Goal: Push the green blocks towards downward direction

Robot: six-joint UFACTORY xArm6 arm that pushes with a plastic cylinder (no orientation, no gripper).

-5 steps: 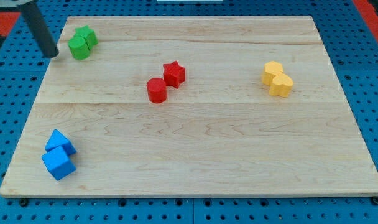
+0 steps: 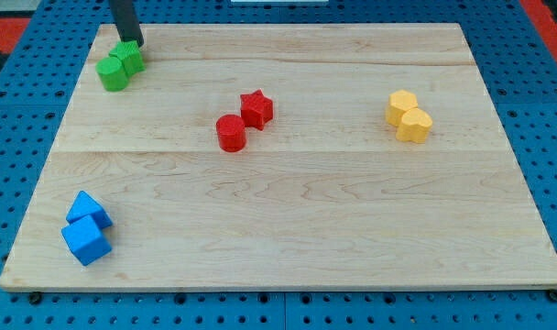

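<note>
Green blocks (image 2: 119, 66) sit touching at the desk's (image 2: 288, 229) top-left corner, directly below my tip (image 2: 134, 42), which has no claw to open or close.

Place: a robot test bench in a lab, not a home or a shop.
Base: a blue metal plate (image 2: 22, 137) with a regular grid of holes, the sort used for bolting down equipment, showing on all sides of the board.
Work surface: a pale wooden board (image 2: 297, 202) of glued planks, lying flat on the plate.
Corners: red patches of the same holed plate at 10 o'clock (image 2: 5, 32) and 2 o'clock (image 2: 546, 14).
Props: small painted toy blocks in colour pairs, green at 10 o'clock (image 2: 119, 65), red near the centre (image 2: 244, 120), yellow at 2 o'clock (image 2: 409, 116), blue at 8 o'clock (image 2: 87, 229).
Tool: a dark rod, my tip (image 2: 132, 42), at 11 o'clock, touching the green pair.
</note>
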